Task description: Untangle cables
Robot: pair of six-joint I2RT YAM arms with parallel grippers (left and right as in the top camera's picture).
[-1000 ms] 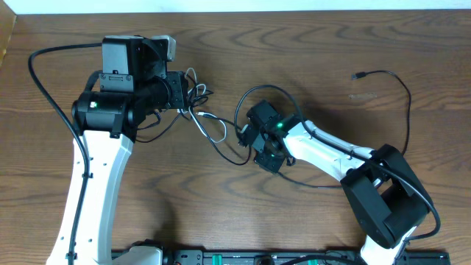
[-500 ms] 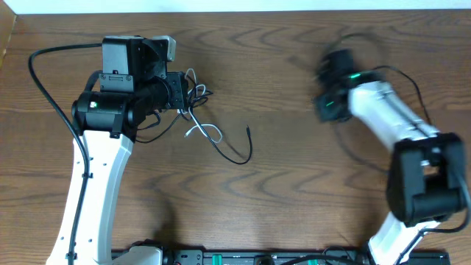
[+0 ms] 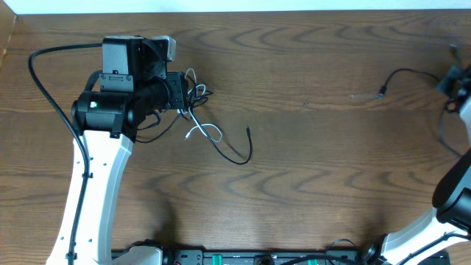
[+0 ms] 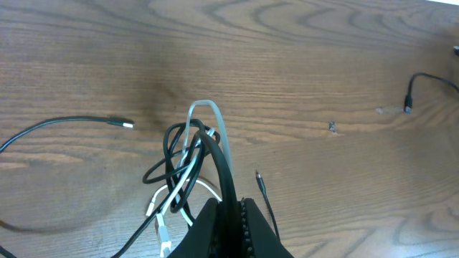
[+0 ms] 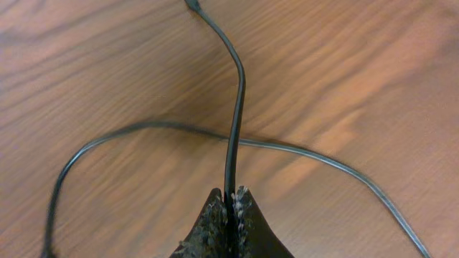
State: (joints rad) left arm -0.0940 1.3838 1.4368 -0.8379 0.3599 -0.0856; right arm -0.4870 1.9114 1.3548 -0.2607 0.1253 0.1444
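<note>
Left wrist view: knot pinched tight, bunched right at the fingertips.
Left hand [image 4: 231, 208] is closed on the tangle [image 4: 188, 161] of black and white cables, which bunches just ahead of its fingertips. The pinch appears to take in both colours, so any pull could tighten the loops rather than free them. Right hand [image 5: 231, 197] is clamped on a black cable [image 5: 235, 107] running straight out ahead of it. Held only at the tips, that thin cord could slip, or drag across the surface [image 3: 309, 162] and snag.
</note>
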